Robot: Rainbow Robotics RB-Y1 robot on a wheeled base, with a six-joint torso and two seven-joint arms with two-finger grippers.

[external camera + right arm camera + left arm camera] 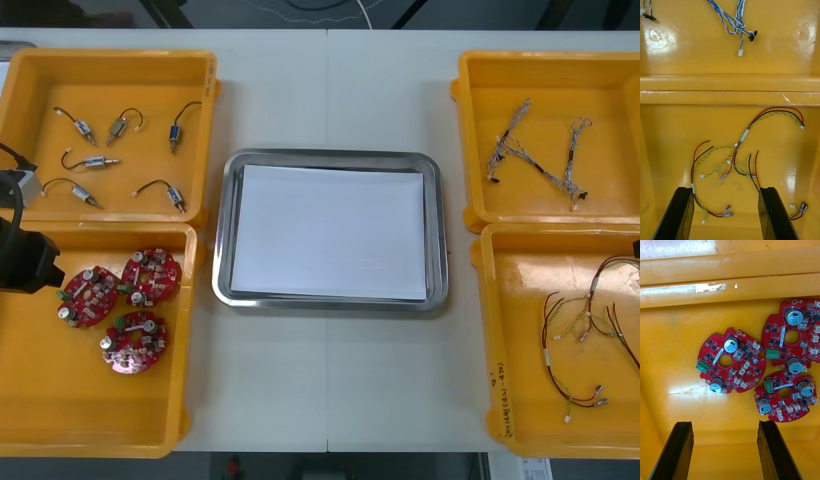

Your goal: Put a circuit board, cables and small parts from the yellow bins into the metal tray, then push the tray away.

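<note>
Three round red circuit boards [125, 305] lie in the near left yellow bin [60, 410]. My left arm [20, 255] hangs over that bin's left side. In the left wrist view my left gripper [726, 453] is open above the bin floor, with the nearest board [730, 360] just ahead of its fingertips and nothing between them. My right gripper [725, 215] is open over the near right bin [520, 400], low above the red and yellow cables [733, 157], one end of which lies between its fingers. The metal tray [225, 230], white inside, sits in the middle.
Several small metal parts [95, 160] lie in the far left bin [30, 75]. Twisted blue and white cables [535, 155] rest in the far right bin [480, 80]; they also show past the bin wall [730, 90] ahead of my right gripper.
</note>
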